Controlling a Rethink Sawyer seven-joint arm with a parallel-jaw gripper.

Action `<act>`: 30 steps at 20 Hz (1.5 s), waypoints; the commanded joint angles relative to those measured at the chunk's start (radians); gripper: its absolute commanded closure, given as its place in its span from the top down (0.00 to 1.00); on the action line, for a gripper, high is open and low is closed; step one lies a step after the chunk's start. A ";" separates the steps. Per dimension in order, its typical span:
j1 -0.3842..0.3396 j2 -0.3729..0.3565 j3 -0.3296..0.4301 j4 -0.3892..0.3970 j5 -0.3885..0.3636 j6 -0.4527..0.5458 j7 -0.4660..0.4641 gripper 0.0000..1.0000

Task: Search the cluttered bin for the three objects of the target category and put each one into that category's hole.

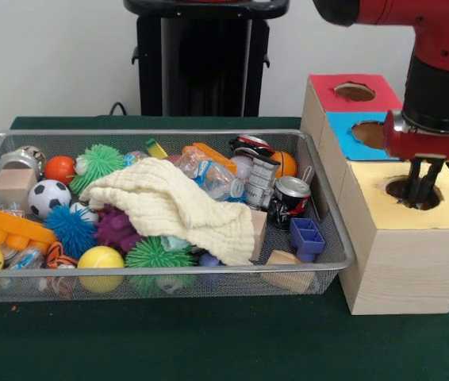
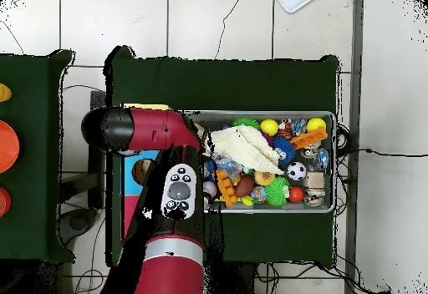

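The wire mesh bin [image 1: 209, 271] is full of toys, with a cream knitted cloth [image 1: 173, 206] draped over the middle. No white dotted fabric piece shows in either view. My gripper [image 1: 420, 184] hangs over the yellow-topped wooden box [image 1: 415, 246] to the right of the bin. Its fingers [image 1: 413, 181] are close together and dip into the box's round hole [image 1: 399, 190], with nothing visible between them. In the overhead view my arm [image 2: 171, 190] covers the gripper and most of the boxes, and the bin [image 2: 333, 161] lies to its right.
A blue-topped box [image 1: 343, 131] and a red-topped box [image 1: 328, 89] stand behind the yellow one. The bin holds spiky rubber balls [image 1: 97, 163], a soccer ball [image 1: 48, 196], cans [image 1: 292, 198], wooden blocks and plastic bottles. The robot pedestal [image 1: 201, 63] stands behind the bin.
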 commanded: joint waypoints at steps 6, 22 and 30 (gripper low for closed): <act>-0.030 -0.048 0.032 -0.019 -0.002 0.173 0.141 0.00; -0.090 -0.093 -0.039 0.036 -0.219 -0.094 0.001 0.00; -0.171 -0.155 0.022 0.076 -0.303 -0.099 -0.089 0.00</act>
